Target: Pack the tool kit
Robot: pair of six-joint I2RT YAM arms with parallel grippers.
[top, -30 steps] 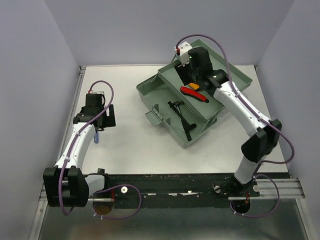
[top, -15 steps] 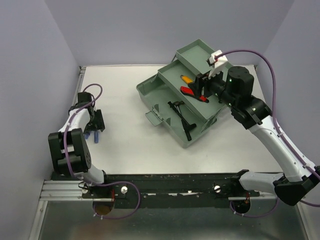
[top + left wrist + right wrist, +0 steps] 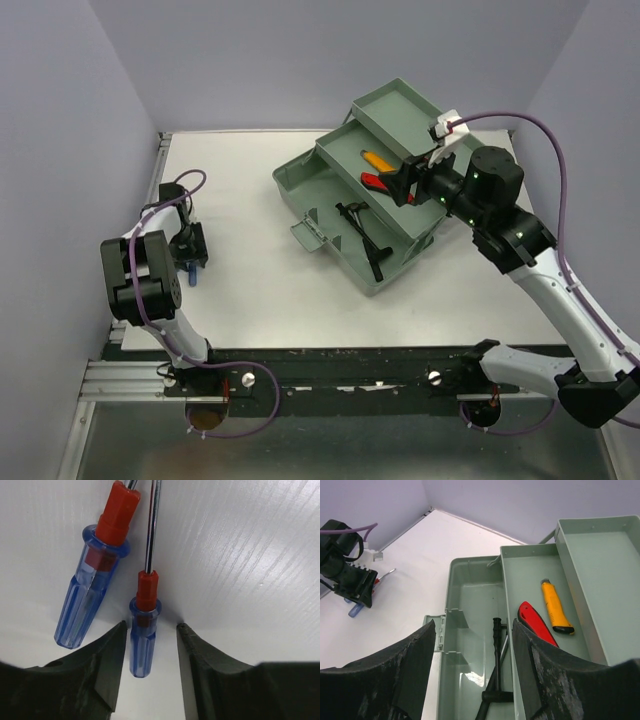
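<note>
Left gripper (image 3: pixel 151 628) has dropped down at the far left of the top view, jaws narrowing on either side of the small screwdriver (image 3: pixel 144 642), not pinching yet. Right gripper (image 3: pixel 472 627) has pulled back, open and empty, over the kit (image 3: pixel 298 190), upper right of centre, knife (image 3: pixel 554 607) inside. 2 more tools look set to go in.

My two arms: white shells, black joints, purple leads.
On the overhead feed I see the left arm (image 3: pixel 138 285) and right arm (image 3: pixel 560 300) built alike, with glossy white links between boxy black joint housings, each trailing a looping purple cable (image 3: pixel 545 130). Small green lights (image 3: pixel 476 178) glow on the right arm's housing, beside a white plug block (image 3: pixel 446 126). Up close, the left gripper (image 3: pixel 150 645) has smooth matte-black fingers (image 3: pixel 107 670), and the right gripper (image 3: pixel 473 630) looks matte black too.
</note>
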